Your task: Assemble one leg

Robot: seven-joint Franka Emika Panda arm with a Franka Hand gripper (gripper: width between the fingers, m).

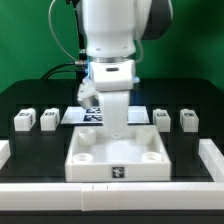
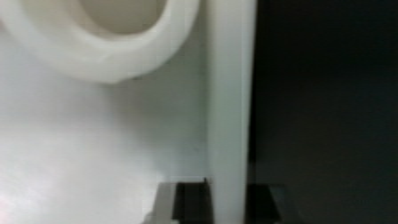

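The white square tabletop [image 1: 117,158] lies at the front centre with round corner sockets. Four small white legs lie on the black table beyond it: two at the exterior view's left [image 1: 22,121] [image 1: 48,119] and two at its right [image 1: 161,119] [image 1: 186,120]. My gripper [image 1: 118,122] reaches down onto the tabletop's far wall. In the wrist view my gripper [image 2: 231,206] has one dark finger [image 2: 194,206] inside the wall [image 2: 231,110] and one outside, both against it. A round socket [image 2: 111,45] shows nearby. No leg is held.
The marker board [image 1: 84,116] lies behind the tabletop, partly hidden by my arm. White raised rails stand at the exterior view's left [image 1: 4,152], right [image 1: 211,156] and front edge [image 1: 110,200].
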